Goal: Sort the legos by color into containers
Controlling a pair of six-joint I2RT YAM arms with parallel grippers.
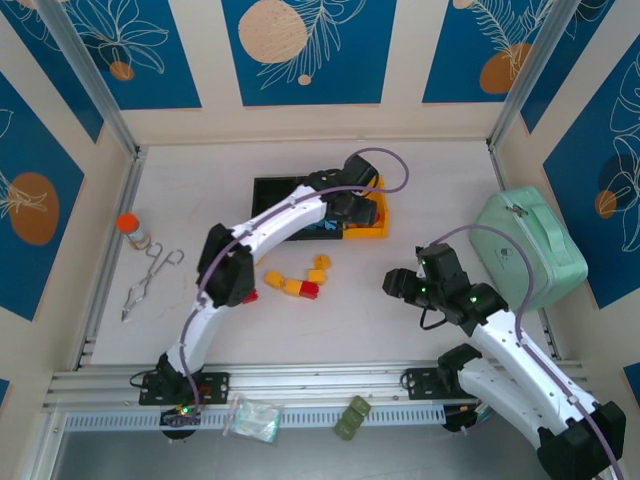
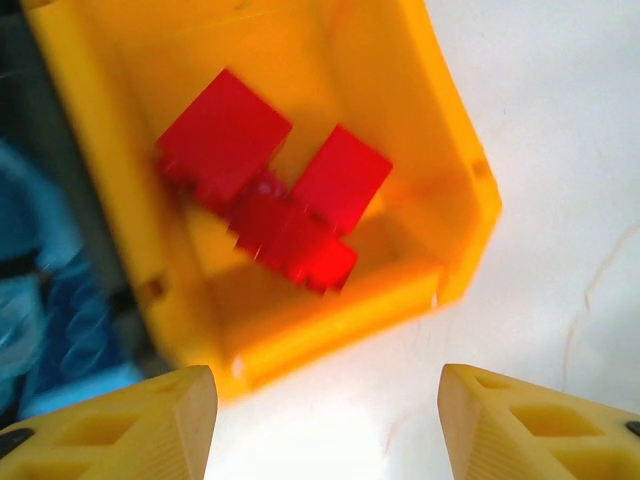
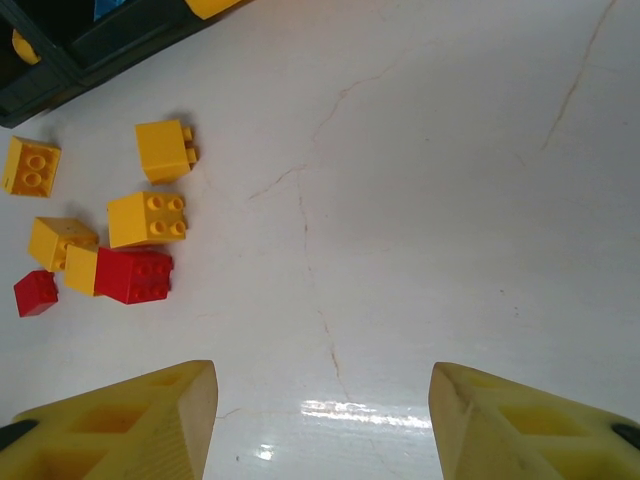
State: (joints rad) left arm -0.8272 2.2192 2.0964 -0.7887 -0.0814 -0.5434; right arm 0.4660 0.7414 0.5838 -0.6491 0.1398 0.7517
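Yellow fingers [image 2: 130, 425] of the left gripper [image 2: 325, 405] stand apart with nothing between them. The gripper hangs over the near corner of the yellow bin [image 2: 455, 150]. On that bin's floor lie red bricks [image 2: 225, 130], three or four, piled touching. The black bin [image 1: 270, 193] adjoins it on the left and holds blue shapes [image 2: 45, 300], too blurred to count.

The right gripper [image 3: 322, 400] is likewise apart and empty, above bare table [image 3: 450, 200]. It is well to the right of the loose bricks [image 3: 147, 218]. These are several yellow and two red, clustered on the table in front of the bins. The larger red one [image 3: 135, 275] touches two yellow ones. The small red one [image 3: 36, 292] sits just beside the cluster.
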